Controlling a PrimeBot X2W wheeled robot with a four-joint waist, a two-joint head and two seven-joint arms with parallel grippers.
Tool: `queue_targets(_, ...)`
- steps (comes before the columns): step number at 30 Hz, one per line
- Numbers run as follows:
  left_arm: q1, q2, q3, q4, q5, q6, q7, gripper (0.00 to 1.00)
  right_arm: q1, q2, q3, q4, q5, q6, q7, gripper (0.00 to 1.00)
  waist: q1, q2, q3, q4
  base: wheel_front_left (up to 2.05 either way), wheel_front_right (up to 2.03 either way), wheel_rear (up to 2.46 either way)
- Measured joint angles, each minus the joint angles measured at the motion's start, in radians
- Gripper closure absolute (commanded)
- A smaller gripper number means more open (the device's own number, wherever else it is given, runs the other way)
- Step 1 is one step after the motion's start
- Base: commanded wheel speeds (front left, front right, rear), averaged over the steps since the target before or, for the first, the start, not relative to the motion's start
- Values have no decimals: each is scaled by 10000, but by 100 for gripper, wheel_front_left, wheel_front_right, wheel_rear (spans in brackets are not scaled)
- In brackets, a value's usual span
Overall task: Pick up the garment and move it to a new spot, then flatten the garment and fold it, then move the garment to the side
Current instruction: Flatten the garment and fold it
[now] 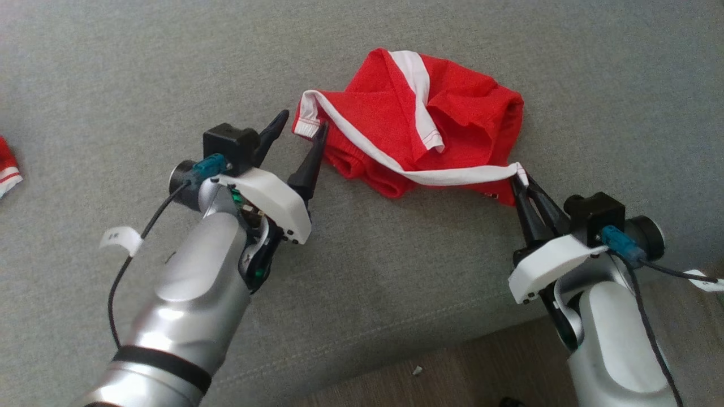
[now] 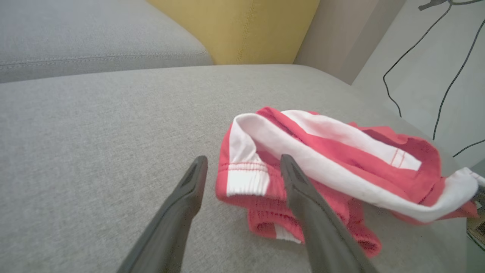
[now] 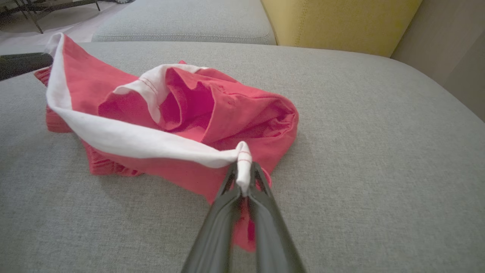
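Open left gripper (image 1: 303,120) at the garment's (image 1: 464,107) loose corner
The right gripper (image 1: 524,182) pinches the stretched white band's (image 1: 396,165) far end; its free end lies between the left's empty jaws.

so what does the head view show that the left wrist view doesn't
Head view, not the left wrist view: the silver forearms, a second red-and-white cloth at the left edge, brown floor, and a clear look at the right gripper shut on the white trim of the red garment.
Left wrist view, not the head view: a yellow cushion and black cables against the light wall.
Both: the red garment on the grey sofa seat, its white-cuffed corner between the fingers of the open left gripper.
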Motion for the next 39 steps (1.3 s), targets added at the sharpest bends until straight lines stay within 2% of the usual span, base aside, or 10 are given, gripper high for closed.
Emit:
queue_targets(6,-282,40,-222,541,-232,0,73,0,-205,42,0,33,2,0,-88,100,0,0,113,-22,0,0,0)
queue_targets(12,-593,40,-838,780,-727,0,88,0,-324,65,0,90,4,0,-182,100,0,0,206,14,0,0,0)
queue_targets(13,-608,40,-920,802,-838,0,90,5,-324,73,-2,111,4,0,-184,100,0,0,213,23,0,0,0)
queue_targets(14,-618,46,-1022,821,-940,0,138,71,-324,77,-6,127,4,0,-190,100,0,0,220,32,0,0,0)
queue_targets(15,-628,67,-1156,838,-1024,0,171,100,-324,81,-10,142,4,0,-192,100,0,0,224,44,0,0,0)
queue_targets(21,-753,232,-1546,840,-1310,-2,86,100,-329,104,-128,182,2,0,-222,100,1,0,147,192,0,0,0)
queue_targets(26,-789,449,-1670,738,-1091,-58,-17,100,-410,6,-303,190,-2,0,-284,100,0,0,-123,445,0,0,0)
queue_targets(32,-781,884,-1578,-324,-339,366,-29,100,-1478,-951,-326,-119,19,0,-268,100,0,0,-690,869,0,0,0)
queue_targets(39,-737,1703,-1402,-1613,157,422,-31,100,-3297,-2203,702,-504,497,0,-111,100,0,0,-1577,1272,0,0,0)
